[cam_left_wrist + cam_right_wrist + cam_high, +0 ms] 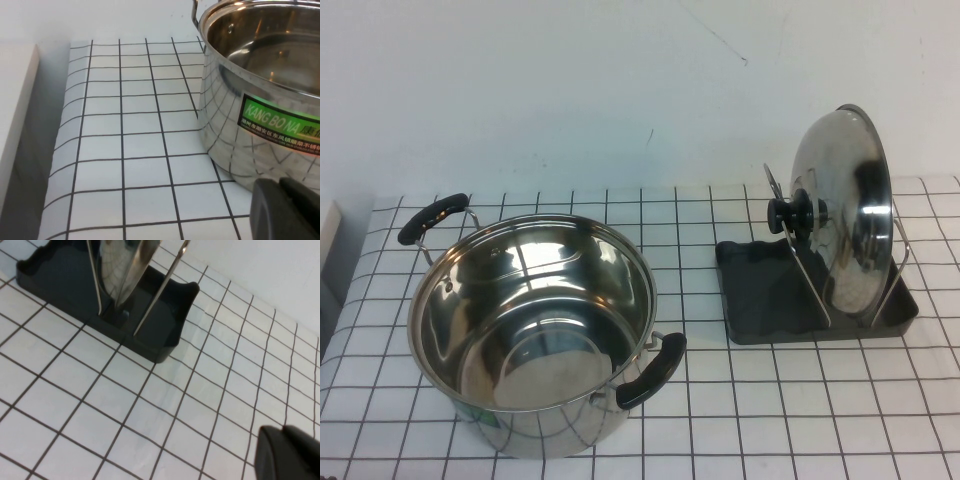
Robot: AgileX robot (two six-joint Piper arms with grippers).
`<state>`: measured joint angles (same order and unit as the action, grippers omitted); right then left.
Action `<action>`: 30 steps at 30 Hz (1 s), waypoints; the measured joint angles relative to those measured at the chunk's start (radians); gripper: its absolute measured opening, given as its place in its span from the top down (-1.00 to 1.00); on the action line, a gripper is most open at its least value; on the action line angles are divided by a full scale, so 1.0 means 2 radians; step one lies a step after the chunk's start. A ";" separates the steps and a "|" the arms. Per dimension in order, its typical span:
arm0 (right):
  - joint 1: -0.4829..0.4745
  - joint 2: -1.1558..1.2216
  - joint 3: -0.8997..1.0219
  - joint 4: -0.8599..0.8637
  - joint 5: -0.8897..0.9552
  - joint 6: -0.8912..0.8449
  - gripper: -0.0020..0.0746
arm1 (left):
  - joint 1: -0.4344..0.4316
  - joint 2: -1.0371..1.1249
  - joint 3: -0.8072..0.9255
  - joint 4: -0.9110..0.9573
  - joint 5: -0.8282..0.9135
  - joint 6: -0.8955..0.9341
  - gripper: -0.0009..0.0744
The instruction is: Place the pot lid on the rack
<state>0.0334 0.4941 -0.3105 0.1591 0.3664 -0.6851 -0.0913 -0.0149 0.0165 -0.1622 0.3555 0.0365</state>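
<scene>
The shiny domed pot lid [840, 215] stands on edge in the rack [760, 300], leaning between its upright wire loops, with its black knob [790, 213] facing left. In the right wrist view the lid's lower edge [122, 270] sits in the dark rack tray [160, 335]. My right gripper [283, 428] is shut and empty over the checked cloth, off to one side of the rack. My left gripper [278, 184] is also shut and empty, raised near the pot. Neither gripper shows in the high view.
A deep steel pot [535, 330] with two black handles stands at the front left, open and empty; its green label [280, 125] faces the left wrist camera. A pale block [15, 115] borders the cloth's left edge. A white wall runs behind the table.
</scene>
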 joint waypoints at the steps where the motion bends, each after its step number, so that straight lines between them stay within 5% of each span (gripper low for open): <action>1: 0.000 0.000 0.000 0.000 0.000 0.000 0.95 | 0.000 0.000 0.000 0.002 0.000 0.000 0.98; 30: 0.000 0.000 0.000 0.000 0.000 0.000 0.95 | 0.000 0.000 0.000 0.026 -0.002 -0.037 0.98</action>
<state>0.0334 0.4941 -0.3105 0.1591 0.3664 -0.6851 -0.0913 -0.0149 0.0165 -0.1098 0.3517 -0.0382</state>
